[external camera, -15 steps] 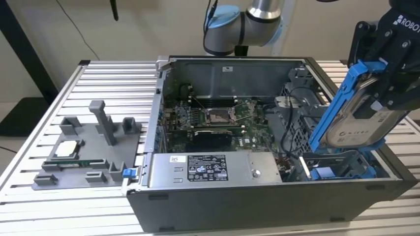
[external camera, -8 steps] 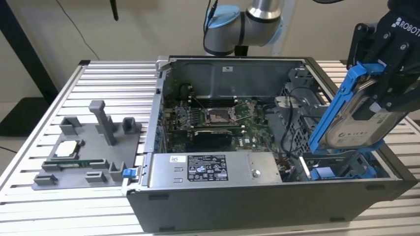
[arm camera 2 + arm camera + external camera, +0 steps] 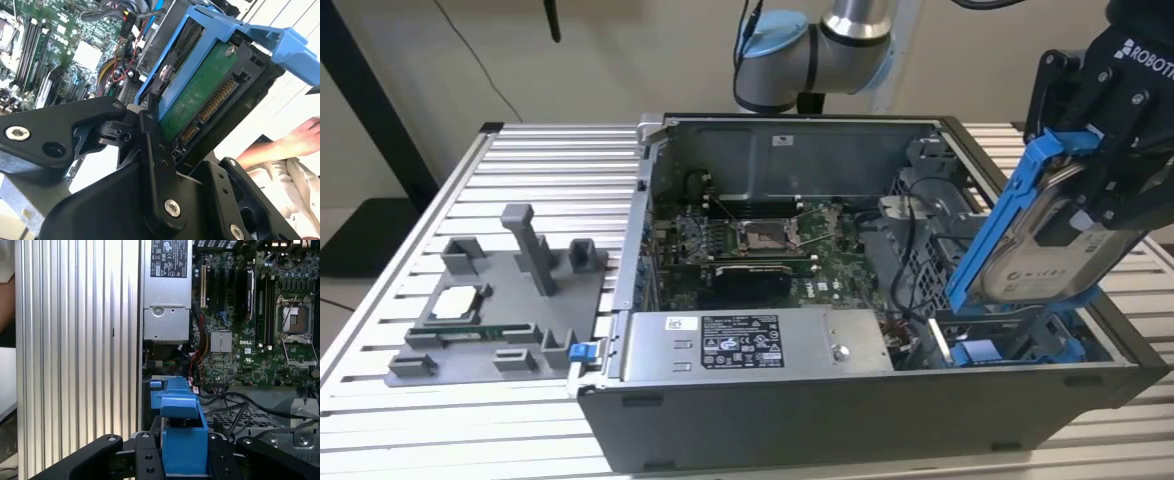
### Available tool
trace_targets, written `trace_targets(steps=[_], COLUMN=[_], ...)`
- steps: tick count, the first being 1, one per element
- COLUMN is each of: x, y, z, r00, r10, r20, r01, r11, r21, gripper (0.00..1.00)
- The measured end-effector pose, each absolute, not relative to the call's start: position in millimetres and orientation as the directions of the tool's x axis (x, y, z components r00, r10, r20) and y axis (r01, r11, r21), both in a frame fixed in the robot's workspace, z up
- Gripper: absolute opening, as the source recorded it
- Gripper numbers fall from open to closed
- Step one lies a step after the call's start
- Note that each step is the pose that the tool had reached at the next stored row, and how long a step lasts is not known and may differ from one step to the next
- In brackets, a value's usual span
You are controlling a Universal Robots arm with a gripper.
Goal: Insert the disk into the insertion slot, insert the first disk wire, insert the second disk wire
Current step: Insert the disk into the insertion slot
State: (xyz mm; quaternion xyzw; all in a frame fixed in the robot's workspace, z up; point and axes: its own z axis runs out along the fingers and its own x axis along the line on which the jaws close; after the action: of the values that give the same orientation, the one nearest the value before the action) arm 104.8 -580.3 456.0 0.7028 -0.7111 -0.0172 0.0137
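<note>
The disk (image 3: 1034,255), a silver-grey drive with a white label in a bright blue carrier, hangs steeply tilted over the open computer case's side on the exterior view's right. My gripper (image 3: 1101,205) is shut on its upper part. Its lower end is close above the insertion slot (image 3: 1014,348), a bay with blue rails at the case's near corner; whether they touch I cannot tell. In the second wrist view the disk (image 3: 200,100) shows its green circuit board and connector between my black fingers (image 3: 155,145). In the first wrist view, the blue carrier (image 3: 182,435) sits between the fingers (image 3: 145,460).
Inside the case lie a motherboard (image 3: 747,240), a grey box with a white sticker (image 3: 734,345) and loose cables (image 3: 907,290). A grey fixture with small parts (image 3: 494,300) stands on the slatted table (image 3: 520,160). A person's hand (image 3: 300,135) is near the case.
</note>
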Motion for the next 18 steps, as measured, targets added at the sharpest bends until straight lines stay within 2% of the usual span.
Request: trace_targets(steps=[18], x=[104.8], y=[-580.3], z=[447.3], r00=[-0.012], r10=[-1.0], r20=[-0.005], r01=[-0.999], r11=[0.012], r21=[0.044], gripper=[0.0])
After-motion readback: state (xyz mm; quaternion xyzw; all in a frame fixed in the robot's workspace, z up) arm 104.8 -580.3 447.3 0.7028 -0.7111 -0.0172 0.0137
